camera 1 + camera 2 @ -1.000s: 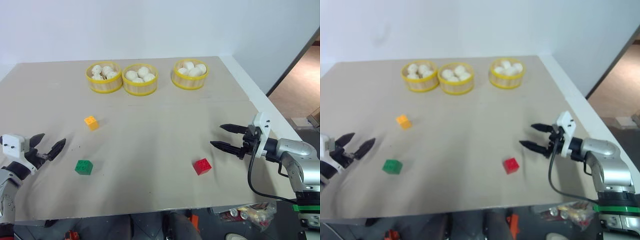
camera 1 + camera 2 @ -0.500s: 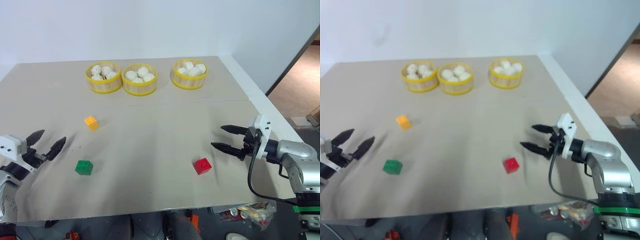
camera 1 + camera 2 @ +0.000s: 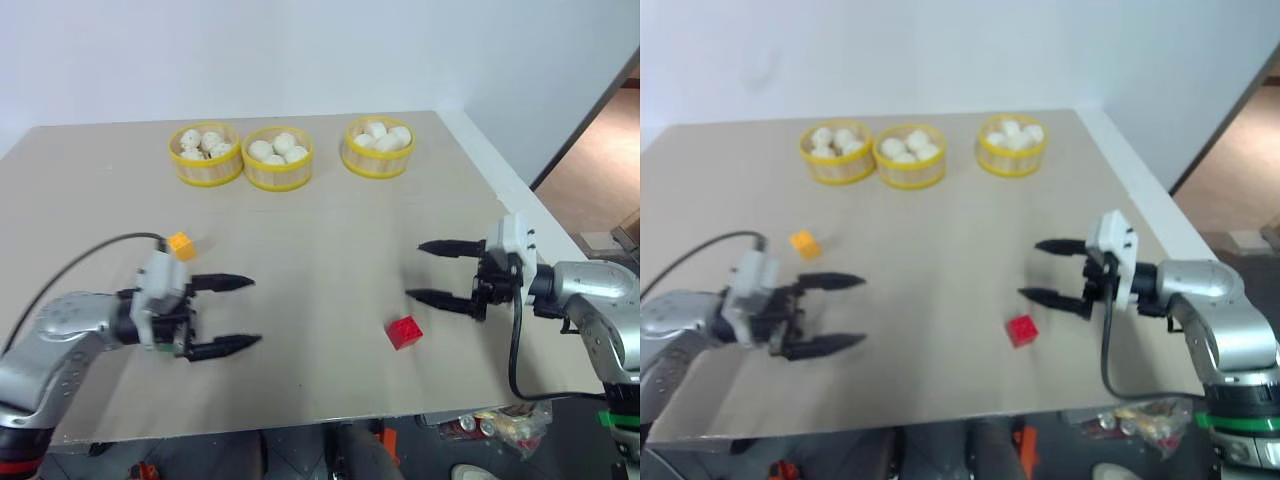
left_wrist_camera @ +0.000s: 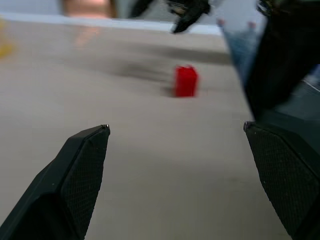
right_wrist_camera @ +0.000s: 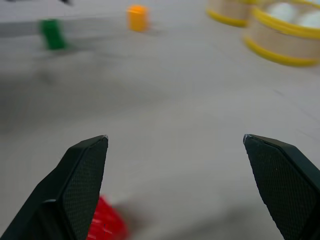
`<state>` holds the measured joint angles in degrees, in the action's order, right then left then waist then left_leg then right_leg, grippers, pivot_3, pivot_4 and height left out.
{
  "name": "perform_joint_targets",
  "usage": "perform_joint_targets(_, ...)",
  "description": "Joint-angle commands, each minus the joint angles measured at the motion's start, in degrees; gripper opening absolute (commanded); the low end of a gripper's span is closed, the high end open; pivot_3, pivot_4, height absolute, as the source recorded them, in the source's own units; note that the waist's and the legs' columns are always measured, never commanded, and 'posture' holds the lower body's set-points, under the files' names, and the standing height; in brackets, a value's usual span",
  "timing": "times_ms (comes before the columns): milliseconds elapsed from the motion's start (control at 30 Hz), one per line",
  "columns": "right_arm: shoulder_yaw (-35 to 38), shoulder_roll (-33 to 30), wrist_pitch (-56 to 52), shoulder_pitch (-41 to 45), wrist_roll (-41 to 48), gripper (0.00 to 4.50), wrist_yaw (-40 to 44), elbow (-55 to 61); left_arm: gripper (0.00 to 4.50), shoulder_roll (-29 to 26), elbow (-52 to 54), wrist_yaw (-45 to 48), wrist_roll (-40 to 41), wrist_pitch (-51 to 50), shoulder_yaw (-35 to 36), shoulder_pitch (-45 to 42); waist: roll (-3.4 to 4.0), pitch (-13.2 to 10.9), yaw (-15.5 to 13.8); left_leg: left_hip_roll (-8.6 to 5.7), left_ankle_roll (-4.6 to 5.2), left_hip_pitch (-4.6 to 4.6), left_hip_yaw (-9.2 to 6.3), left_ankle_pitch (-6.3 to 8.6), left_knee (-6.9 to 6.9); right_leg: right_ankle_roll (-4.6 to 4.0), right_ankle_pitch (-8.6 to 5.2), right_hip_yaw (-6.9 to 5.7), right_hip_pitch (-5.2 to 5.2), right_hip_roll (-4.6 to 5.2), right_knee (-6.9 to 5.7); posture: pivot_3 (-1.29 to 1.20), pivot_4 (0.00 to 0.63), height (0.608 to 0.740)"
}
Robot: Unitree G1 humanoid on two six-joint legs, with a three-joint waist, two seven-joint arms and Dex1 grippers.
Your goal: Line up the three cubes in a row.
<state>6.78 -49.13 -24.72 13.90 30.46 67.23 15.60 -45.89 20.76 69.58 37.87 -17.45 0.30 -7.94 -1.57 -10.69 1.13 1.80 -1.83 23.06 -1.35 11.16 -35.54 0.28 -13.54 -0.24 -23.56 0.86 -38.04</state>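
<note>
Swung my left pincer (image 3: 228,315) way inward since a second ago, fingers apart, empty, hiding the green cube (image 5: 52,33). Right pincer (image 3: 425,271) also spread, hovering near the red cube (image 3: 404,331). Yellow-orange cube (image 3: 181,244) sits scattered on the desk (image 3: 320,230), unaligned.

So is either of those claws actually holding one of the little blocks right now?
No, nothing is held. The left gripper and right gripper both stand open above the table, with the red cube lying free near the right one.

Smooth hard table (image 3: 320,215); glossy plastic red cube (image 3: 404,332).
</note>
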Motion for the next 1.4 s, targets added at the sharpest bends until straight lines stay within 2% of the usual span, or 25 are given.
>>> perform_joint_targets(33, -0.62, -1.21, 2.28, -3.73, -0.33, 4.50, 1.66, 5.67, 4.46, 1.06, -1.07, 3.68, -4.58, 3.53, -4.68, -1.91, 0.00, 0.00, -0.05, 0.00, 0.00, 0.03, -0.01, 0.00, 0.00, -0.01, -0.01, -0.01, -0.02, 0.00, 0.00, 0.00, 0.150, 0.740)
perform_joint_targets(200, -3.03, -3.74, 8.92, -6.10, -4.38, 4.50, 5.88, 5.44, 4.46, 4.13, -2.33, 4.44, -4.19, 2.18, -7.01, -5.59, -0.03, -0.03, 0.07, -0.05, 0.00, 0.10, 0.10, 0.01, -0.19, -0.09, -0.06, 0.12, -0.02, 0.05, 0.01, 0.00, 0.150, 0.740)
perform_joint_targets(500, -7.93, -4.71, 20.54, 1.40, -8.29, 4.50, 16.14, -3.67, 4.46, 6.10, -2.33, 4.71, -3.95, 0.15, -8.00, -7.24, -0.07, -0.05, 0.08, -0.04, 0.00, 0.05, 0.13, 0.00, -0.34, -0.06, -0.03, 0.20, 0.05, 0.01, 0.01, 0.00, 0.150, 0.740)
perform_joint_targets(667, -12.26, -3.32, 26.71, 8.04, -10.92, 4.50, 22.03, -12.20, 4.46, 9.33, -4.35, 2.70, -9.89, 10.49, -7.30, -6.10, -0.06, -0.05, 0.08, -0.07, 0.08, 0.04, 0.16, 0.06, -0.32, 0.13, 0.07, 0.31, 0.06, -0.01, 0.01, 0.00, 0.150, 0.740)
perform_joint_targets(867, -16.17, -0.91, 31.20, 13.37, -12.45, 4.50, 24.86, -19.56, 4.46, 11.12, -1.62, -0.84, -10.23, 11.02, -7.15, -3.58, -0.08, -0.06, 0.17, -0.05, 0.08, 0.04, 0.15, 0.06, -0.31, 0.16, 0.09, 0.32, 0.05, -0.04, 0.00, 0.00, 0.150, 0.740)
perform_joint_targets(1267, -25.16, -1.57, 37.80, 18.14, -12.20, 4.50, 25.27, -29.96, 4.46, 10.52, 1.64, -5.11, -10.23, 10.16, -5.96, 0.72, -0.07, -0.06, 0.09, -0.06, 0.09, 0.02, 0.17, 0.06, -0.38, 0.18, 0.13, 0.36, 0.09, -0.02, 0.00, 0.00, 0.150, 0.740)
perform_joint_targets(1400, -26.22, -1.17, 39.85, 18.89, -12.10, 3.35, 25.27, -32.27, 4.50, 10.53, 1.07, -5.10, -10.95, 11.87, -5.73, 2.25, -0.07, -0.06, 0.08, -0.05, 0.09, 0.01, 0.17, 0.06, -0.38, 0.18, 0.14, 0.37, 0.08, -0.03, -0.01, 0.00, 0.150, 0.740)
